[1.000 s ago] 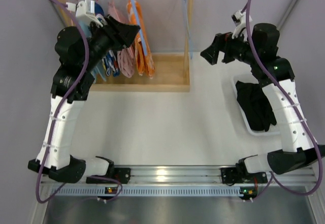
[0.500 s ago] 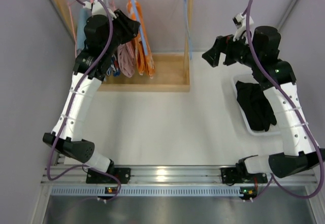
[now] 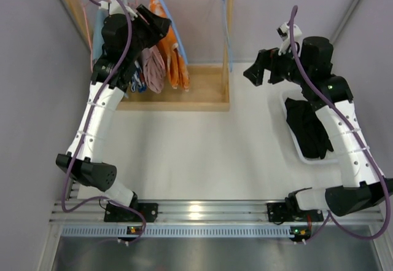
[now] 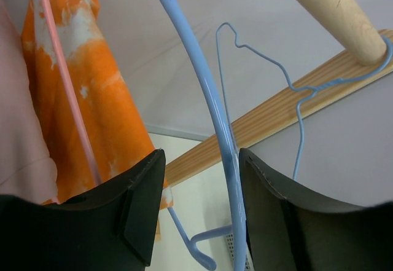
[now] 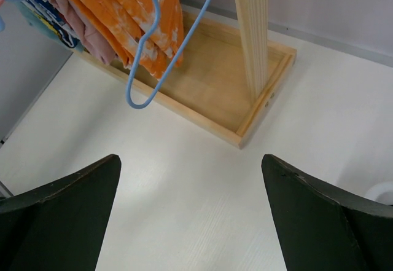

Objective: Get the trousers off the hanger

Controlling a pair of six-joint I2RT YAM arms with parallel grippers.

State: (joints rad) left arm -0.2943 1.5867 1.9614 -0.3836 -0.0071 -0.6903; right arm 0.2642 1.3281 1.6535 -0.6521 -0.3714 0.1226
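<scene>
I see the orange trousers (image 3: pixel 180 68), white-blotched, hanging folded on the rack (image 3: pixel 202 94). The black trousers (image 3: pixel 310 129) lie crumpled in the tray (image 3: pixel 305 159) at right.

The right arm (image 3: pixel 341 131) hides part of the black trousers (image 3: pixel 307 131). The top edge cuts off the blue hanger (image 4: pixel 212 96).
</scene>
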